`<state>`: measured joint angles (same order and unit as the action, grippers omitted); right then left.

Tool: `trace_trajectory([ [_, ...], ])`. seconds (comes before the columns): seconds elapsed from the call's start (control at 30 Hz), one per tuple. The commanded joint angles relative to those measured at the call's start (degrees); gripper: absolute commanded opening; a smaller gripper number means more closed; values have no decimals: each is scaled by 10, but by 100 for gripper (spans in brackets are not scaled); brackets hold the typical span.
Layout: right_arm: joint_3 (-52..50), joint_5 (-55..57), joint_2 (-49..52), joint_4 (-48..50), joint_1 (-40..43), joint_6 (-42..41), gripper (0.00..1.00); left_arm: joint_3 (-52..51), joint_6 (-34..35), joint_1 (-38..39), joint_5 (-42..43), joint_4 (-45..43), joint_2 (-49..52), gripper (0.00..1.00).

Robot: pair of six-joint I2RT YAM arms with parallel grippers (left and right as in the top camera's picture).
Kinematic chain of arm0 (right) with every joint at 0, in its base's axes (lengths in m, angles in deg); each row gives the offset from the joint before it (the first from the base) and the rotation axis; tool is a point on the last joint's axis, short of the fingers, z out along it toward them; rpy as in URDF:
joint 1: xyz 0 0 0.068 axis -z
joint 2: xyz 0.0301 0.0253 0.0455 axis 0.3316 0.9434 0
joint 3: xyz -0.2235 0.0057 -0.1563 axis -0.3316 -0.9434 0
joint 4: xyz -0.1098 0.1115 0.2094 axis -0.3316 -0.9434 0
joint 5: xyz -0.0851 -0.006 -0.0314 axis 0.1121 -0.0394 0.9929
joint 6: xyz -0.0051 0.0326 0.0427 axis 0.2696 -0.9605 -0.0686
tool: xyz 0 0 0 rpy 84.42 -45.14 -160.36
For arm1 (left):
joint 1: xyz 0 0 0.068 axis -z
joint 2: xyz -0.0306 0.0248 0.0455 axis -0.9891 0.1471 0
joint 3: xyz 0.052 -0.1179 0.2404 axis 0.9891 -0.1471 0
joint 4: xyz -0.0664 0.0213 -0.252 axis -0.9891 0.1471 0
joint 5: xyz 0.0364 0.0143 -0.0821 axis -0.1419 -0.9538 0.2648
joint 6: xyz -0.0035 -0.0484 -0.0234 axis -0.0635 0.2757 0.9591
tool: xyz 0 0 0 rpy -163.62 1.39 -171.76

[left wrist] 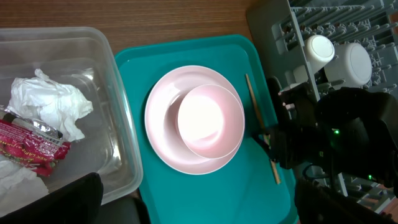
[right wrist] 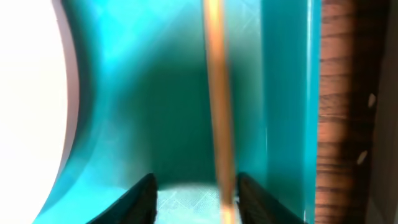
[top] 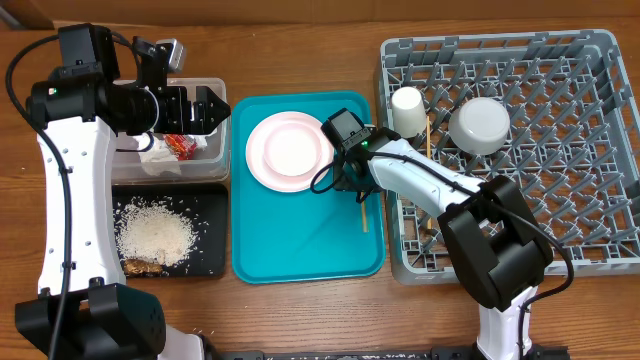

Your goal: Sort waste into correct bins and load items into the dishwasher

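My left gripper (top: pixel 218 108) is open and empty, held above the right edge of the clear tub (top: pixel 221 150). The tub holds white napkins (left wrist: pixel 51 102) and a red wrapper (left wrist: pixel 30 147). The pink plate (top: pixel 262 160) carries a pinkish bowl (left wrist: pixel 210 119) on the teal tray (top: pixel 300 245). My right gripper (right wrist: pixel 196 202) is open, low on the tray, its fingers on either side of a wooden chopstick (right wrist: pixel 217 118), which also shows in the overhead view (top: pixel 363 212). Rice (top: pixel 155 237) lies in the black tray (top: pixel 215 205). A white cup (top: pixel 408 110) and a white bowl (top: pixel 480 125) sit in the grey rack (top: pixel 560 150).
The pink plate's edge (right wrist: pixel 31 93) lies just left of my right gripper, and the teal tray's raised rim (right wrist: pixel 286 93) is just right of it. Brown scraps (top: pixel 140 266) lie at the black tray's front. A second chopstick (top: pixel 430 135) lies in the rack.
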<state>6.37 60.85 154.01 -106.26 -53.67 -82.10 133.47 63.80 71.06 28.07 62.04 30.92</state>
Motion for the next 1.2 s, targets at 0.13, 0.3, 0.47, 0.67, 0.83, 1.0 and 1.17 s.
trace_trajectory([
  [0.13, 2, -17, 3, -12, -1, 22, 26, 15, 4, 4, -1, 0, -4, 100],
  [0.3, 2, -17, 3, -21, -1, 22, 25, 15, 4, 4, -1, 0, -4, 100],
  [0.47, 2, -17, 3, -25, -1, 22, 15, 15, 4, 4, -1, 0, -4, 100],
  [0.67, 2, -17, 3, -29, -1, 22, 12, 15, 4, 4, -1, 0, -4, 100],
  [0.83, 3, -17, 3, -25, -1, 45, 4, 15, 4, 4, -1, 0, -4, 100],
  [1.0, 38, -17, -4, -54, 0, 51, 4, 15, 4, 4, -1, 0, -4, 100],
  [1.17, 75, -17, -31, -78, 0, 66, 4, 15, 4, 4, -1, 0, -4, 100],
])
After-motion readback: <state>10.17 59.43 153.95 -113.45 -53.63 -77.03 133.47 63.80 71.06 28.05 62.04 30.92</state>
